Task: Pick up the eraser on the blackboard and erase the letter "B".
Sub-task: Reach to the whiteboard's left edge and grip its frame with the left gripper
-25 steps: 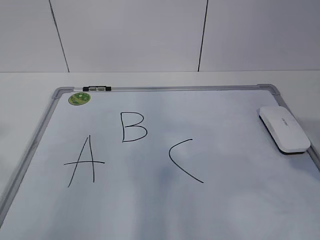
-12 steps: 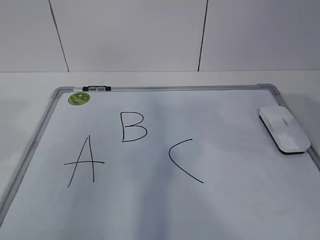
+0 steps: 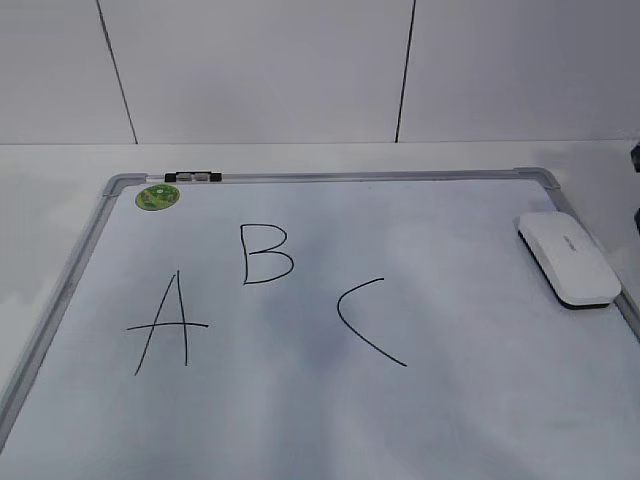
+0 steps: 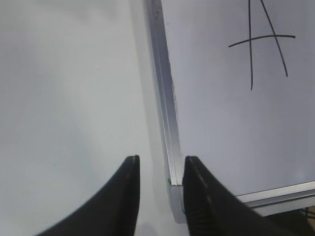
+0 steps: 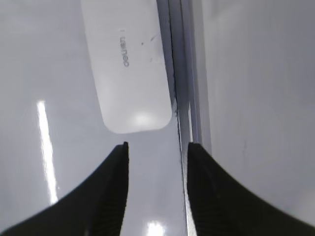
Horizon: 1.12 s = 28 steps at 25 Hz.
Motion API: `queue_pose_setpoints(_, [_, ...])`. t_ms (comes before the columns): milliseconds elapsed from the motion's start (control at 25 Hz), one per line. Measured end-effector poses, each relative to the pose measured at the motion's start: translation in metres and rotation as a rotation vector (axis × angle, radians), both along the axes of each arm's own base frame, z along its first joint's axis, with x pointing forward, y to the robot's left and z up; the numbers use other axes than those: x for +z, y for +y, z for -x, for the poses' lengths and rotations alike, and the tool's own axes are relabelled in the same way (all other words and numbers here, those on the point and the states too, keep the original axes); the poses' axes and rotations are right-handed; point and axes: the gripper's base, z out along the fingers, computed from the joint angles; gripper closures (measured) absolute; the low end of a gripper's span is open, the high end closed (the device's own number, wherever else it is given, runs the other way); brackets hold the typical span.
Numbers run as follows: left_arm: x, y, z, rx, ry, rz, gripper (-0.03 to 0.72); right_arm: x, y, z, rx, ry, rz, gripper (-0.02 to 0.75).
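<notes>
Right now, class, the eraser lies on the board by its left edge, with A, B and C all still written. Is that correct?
Not quite. The eraser lies by the right edge of the blackboard, not the left, as the exterior view shows. The rest holds: the A, the letter "B" and the C are all still written.

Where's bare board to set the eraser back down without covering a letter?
Free: the wide strip of blackboard between the letter "B" and the eraser, above the "C"; also the whole near area below the "A" and "C". Crowded: the left-centre band, where the three letters sit close together, and the top-left corner with the green sticker and marker.
</notes>
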Motion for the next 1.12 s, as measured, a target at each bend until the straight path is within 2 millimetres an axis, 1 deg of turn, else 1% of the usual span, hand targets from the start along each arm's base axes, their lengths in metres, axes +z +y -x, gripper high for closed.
queue_pose_setpoints(120, [-0.004,0.0,-0.012,-0.004,0.026,-0.001,0.449,-0.001,-0.002,-0.023,0.052,0.018,0.0,0.402])
queue_pose_setpoints(240, [-0.01,0.0,-0.026,-0.006,0.051,-0.002,0.449,-0.003,-0.004,-0.041,0.086,0.044,-0.008,0.402])
queue_pose_setpoints(440, [-0.029,0.0,-0.055,-0.004,0.103,-0.001,0.449,-0.006,-0.004,-0.061,0.105,0.067,-0.029,0.402])
queue_pose_setpoints(560, [-0.044,0.0,-0.073,-0.003,0.143,0.002,0.449,-0.006,-0.003,-0.065,0.1,0.06,-0.053,0.402])
queue_pose_setpoints(720, [-0.061,-0.001,-0.089,-0.003,0.186,0.01,0.449,-0.011,-0.003,-0.067,0.1,0.072,-0.06,0.402])
queue_pose_setpoints(880, [-0.069,-0.001,-0.095,-0.004,0.192,0.012,0.449,-0.015,-0.003,-0.068,0.101,0.082,-0.061,0.395])
queue_pose_setpoints(1120, [-0.08,-0.004,-0.11,-0.01,0.189,0.019,0.449,-0.027,-0.004,-0.073,0.099,0.107,-0.065,0.325])
